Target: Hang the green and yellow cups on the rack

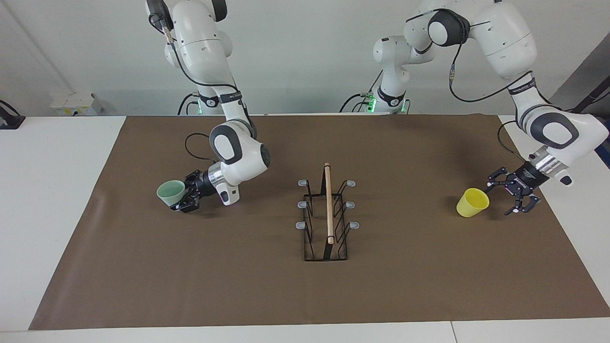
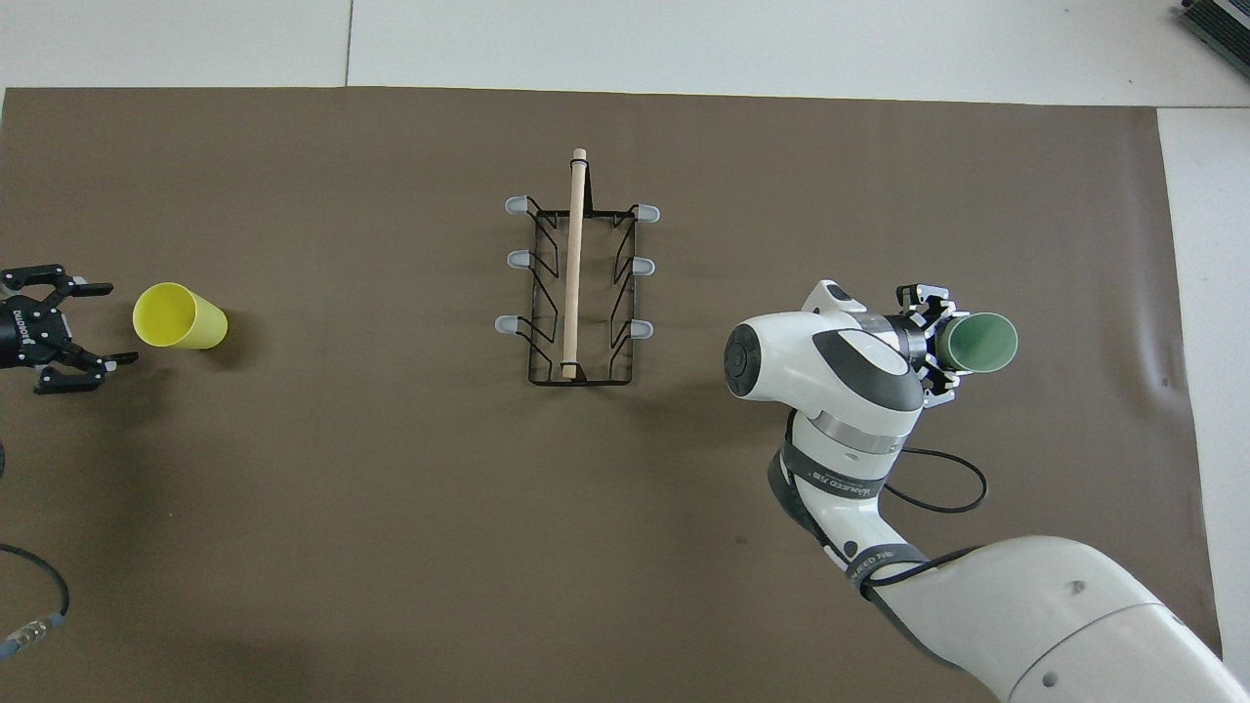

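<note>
Right gripper [image 1: 183, 199] clamped on green cup [image 1: 170, 193], well clear of rack [image 1: 328, 213]: carry mouth-first onto nearest prong; left gripper [image 1: 511, 197] spread beside yellow cup [image 1: 472, 202]

mat [image 1: 190, 267]: brown sheet, covers most of the table, faint creases near the right arm's end
table [image 1: 52, 214]: white, bare strips show at both ends and along the edge farthest from the robots
box [image 1: 72, 103]: small, white, at the wall past the table's right-arm end
wall [image 1: 305, 52]: plain white
</note>
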